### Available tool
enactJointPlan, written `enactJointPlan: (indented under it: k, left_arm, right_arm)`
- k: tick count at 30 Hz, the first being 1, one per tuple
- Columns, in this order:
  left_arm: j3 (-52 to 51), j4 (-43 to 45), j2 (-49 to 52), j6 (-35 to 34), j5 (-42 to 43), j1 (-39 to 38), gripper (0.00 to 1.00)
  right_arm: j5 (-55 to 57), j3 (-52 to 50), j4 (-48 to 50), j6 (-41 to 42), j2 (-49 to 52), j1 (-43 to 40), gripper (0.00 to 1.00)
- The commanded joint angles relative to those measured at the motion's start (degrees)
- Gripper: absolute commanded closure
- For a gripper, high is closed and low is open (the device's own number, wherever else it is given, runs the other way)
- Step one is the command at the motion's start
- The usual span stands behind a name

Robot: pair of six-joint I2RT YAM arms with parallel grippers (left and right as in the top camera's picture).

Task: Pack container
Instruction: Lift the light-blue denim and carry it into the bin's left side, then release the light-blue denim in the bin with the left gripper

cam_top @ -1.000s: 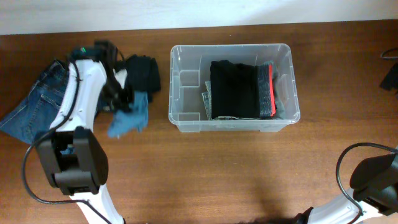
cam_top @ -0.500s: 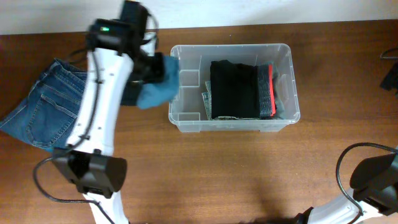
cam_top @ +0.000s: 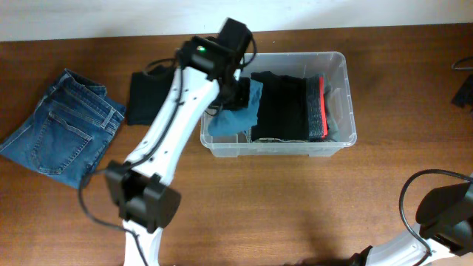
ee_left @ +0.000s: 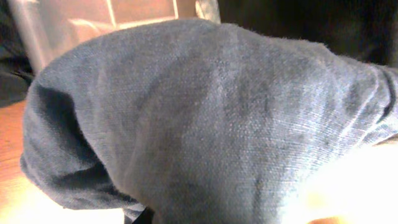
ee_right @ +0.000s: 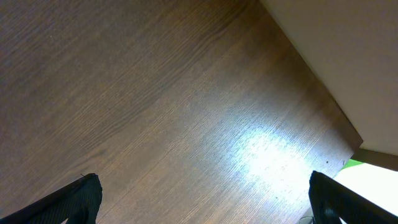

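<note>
Over wooden table (cam_top: 295, 199), clamps blue cloth (cam_top: 235, 118) in left gripper (cam_top: 240, 92) above container's (cam_top: 340, 63) left end, with right gripper (ee_right: 205, 199) spread wide.

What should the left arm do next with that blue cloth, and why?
Probably lower a little and let go: the left gripper holds the blue cloth hanging over the left end of the container, where free room shows beside the folded black stack.

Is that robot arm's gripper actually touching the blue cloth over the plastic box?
Touching. In the overhead view the blue cloth hangs bunched from the left gripper over the container's left end, and its fabric fills the left wrist view.
</note>
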Motion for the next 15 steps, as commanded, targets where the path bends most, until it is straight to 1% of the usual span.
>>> enactJointPlan:
  k: [1,7,10,11,12,13,15]
  left_arm:
    - [0.76,-0.59,3.61,-1.03,-1.27,-0.02,0.99]
    - [0.72,-1.44,7.1,-1.05,-1.42,-0.02,1.0]
    - [0.72,-2.05,7.61,-1.68,-3.37,-0.02,0.99]
    - [0.72,-2.19,7.61,-1.68,-3.85,-0.02,0.91]
    - [0.72,-2.32,7.61,-1.66,-3.96,-0.02,0.72]
    - [0.72,-2.36,7.61,-1.66,-4.07,-0.02,0.59]
    - [0.72,-2.58,7.61,-1.66,-4.26,-0.02,0.56]
  right_arm:
    - [0.85,0.22,0.07,0.39,-0.02,0.04,0.02]
    - [0.85,0.22,0.04,0.39,-0.02,0.04,0.02]
    - [0.85,0.22,0.07,0.39,-0.02,0.04,0.02]
    - [0.85,0.22,0.04,0.39,-0.02,0.04,0.02]
    - [0.85,0.22,0.07,0.39,-0.02,0.04,0.02]
    - [0.85,0.22,0.04,0.39,-0.02,0.04,0.02]
    - [0.85,0.22,0.07,0.39,-0.02,0.04,0.02]
